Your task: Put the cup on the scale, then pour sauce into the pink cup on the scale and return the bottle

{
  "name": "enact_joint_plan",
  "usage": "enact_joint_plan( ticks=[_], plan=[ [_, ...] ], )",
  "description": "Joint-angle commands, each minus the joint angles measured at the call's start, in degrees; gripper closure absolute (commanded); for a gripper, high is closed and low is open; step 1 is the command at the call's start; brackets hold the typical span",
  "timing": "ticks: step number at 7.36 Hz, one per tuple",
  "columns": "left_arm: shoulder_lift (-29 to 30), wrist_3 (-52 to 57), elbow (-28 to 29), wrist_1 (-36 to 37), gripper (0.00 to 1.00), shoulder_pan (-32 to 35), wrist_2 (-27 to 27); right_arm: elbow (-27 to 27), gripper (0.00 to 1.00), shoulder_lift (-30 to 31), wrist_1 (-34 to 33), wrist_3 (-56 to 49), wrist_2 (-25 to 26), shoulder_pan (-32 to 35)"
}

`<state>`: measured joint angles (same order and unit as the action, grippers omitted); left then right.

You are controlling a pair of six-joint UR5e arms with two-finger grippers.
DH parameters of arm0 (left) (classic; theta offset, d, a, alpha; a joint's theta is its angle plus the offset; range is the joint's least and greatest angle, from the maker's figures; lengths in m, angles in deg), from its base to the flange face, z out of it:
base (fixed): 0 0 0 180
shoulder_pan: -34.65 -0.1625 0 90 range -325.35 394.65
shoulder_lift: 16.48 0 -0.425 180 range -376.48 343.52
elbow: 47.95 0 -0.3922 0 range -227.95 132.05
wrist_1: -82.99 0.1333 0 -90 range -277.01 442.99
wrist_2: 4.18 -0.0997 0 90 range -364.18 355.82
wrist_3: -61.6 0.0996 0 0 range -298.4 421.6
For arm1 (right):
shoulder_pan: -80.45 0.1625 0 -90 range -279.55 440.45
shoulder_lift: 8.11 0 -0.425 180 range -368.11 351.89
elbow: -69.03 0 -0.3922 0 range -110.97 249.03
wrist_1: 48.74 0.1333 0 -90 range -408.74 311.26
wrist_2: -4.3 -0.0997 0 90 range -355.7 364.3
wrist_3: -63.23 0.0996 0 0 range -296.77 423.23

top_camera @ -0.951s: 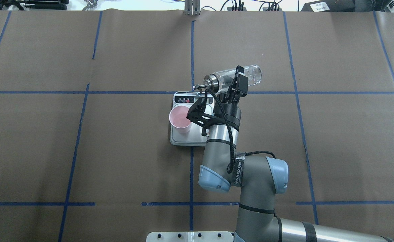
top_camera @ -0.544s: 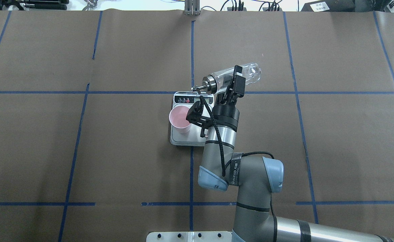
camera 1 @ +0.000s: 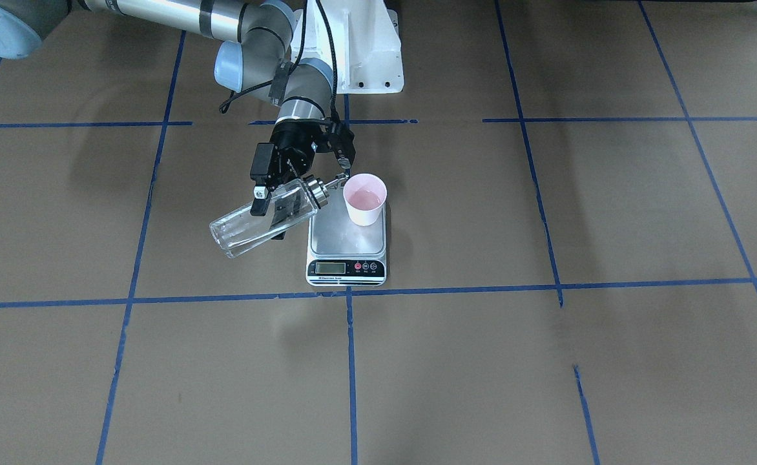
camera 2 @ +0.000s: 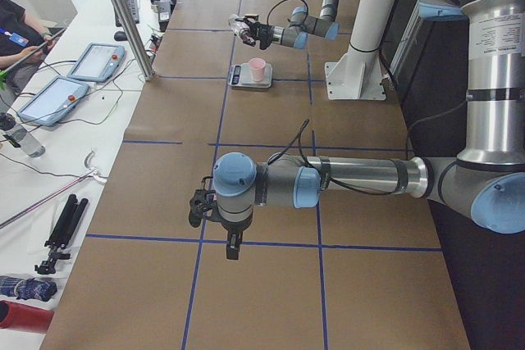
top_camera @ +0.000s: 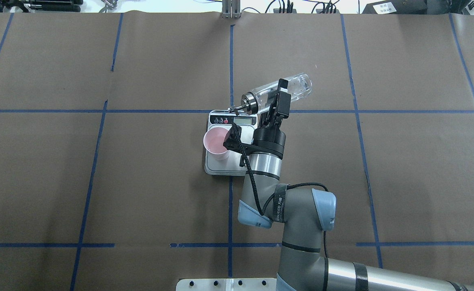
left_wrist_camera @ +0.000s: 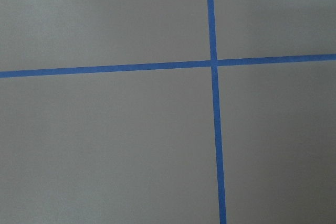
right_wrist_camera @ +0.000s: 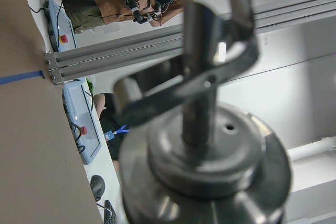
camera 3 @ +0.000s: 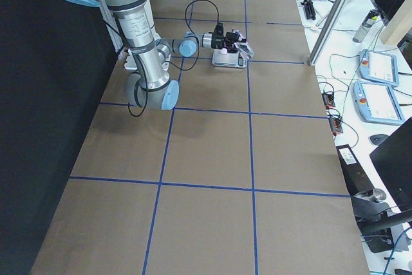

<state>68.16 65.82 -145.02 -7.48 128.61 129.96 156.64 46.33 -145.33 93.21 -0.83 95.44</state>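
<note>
Right gripper (top_camera: 280, 97) holds tilted bottle (top_camera: 299, 85); cup (top_camera: 216, 142) at scale (top_camera: 220, 166) edge.

Both arms are jointed tubes of silver-grey metal with round pale blue caps (top_camera: 326, 208) on the joints. The right arm (top_camera: 263, 167) wears a black strap (top_camera: 279, 206) with white lettering, a black band (top_camera: 358, 277) nearer the shoulder, and a thin black cable (top_camera: 250, 178) running along the wrist to the black right gripper (top_camera: 282, 93). The left arm (camera 2: 361, 176) has the same finish, and the white base (camera 1: 359, 51) shows dark screws (camera 1: 359, 84).

The cup (camera 1: 365, 199) stands on the scale (camera 1: 336, 240), the bottle (camera 1: 243, 229) just beside.
</note>
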Motion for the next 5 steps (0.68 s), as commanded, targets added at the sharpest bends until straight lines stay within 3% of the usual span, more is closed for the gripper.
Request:
enact_joint_plan(
  ticks=[1, 5],
  plan=[
    [0.00, 0.00, 0.13, 0.03, 0.00, 0.00, 0.07, -0.77, 1.00, 0.06, -0.09, -0.70, 2.48, 0.04],
    [0.00, 0.00, 0.48, 0.12, 0.00, 0.00, 0.07, -1.03, 1.00, 0.67, -0.09, -1.23, 5.91, 0.04]
  ],
)
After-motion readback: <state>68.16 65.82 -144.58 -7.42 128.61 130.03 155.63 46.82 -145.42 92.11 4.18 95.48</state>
